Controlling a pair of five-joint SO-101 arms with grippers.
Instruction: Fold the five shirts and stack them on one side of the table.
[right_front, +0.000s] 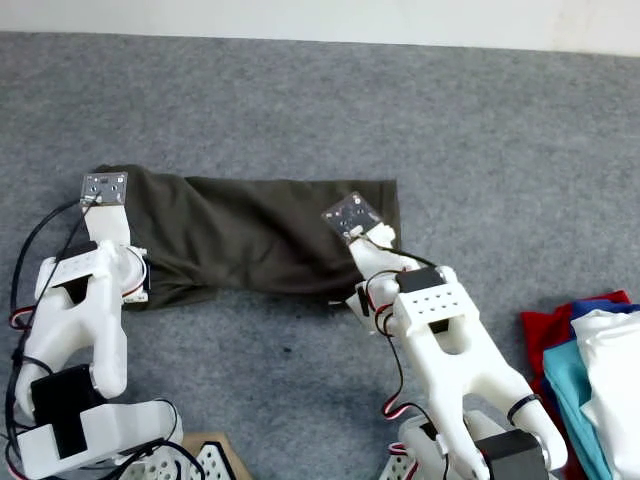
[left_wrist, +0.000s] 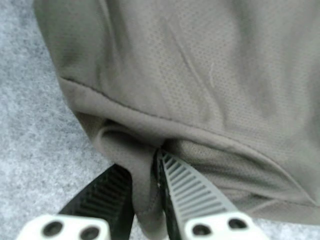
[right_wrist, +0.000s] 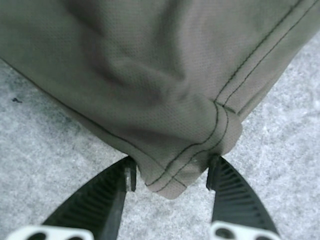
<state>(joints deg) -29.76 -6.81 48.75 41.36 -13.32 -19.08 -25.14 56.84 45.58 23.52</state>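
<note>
A dark olive shirt (right_front: 260, 235) lies folded into a long band across the middle of the grey table. The left arm (right_front: 85, 300) stands over the band's left end. There my left gripper (left_wrist: 145, 165) is shut on a bunched fold of the olive fabric (left_wrist: 200, 75), which fills the narrow gap between the fingers. The right arm (right_front: 440, 320) reaches to the band's near right corner. My right gripper (right_wrist: 172, 167) is open, its fingers straddling the stitched hem corner (right_wrist: 175, 180), which rests on the table.
A loose pile of shirts (right_front: 590, 380) in red, teal, blue and white sits at the table's right edge. A brown cardboard piece (right_front: 215, 455) shows at the front between the arm bases. Bare grey tabletop (right_front: 480, 130) stretches behind the olive shirt.
</note>
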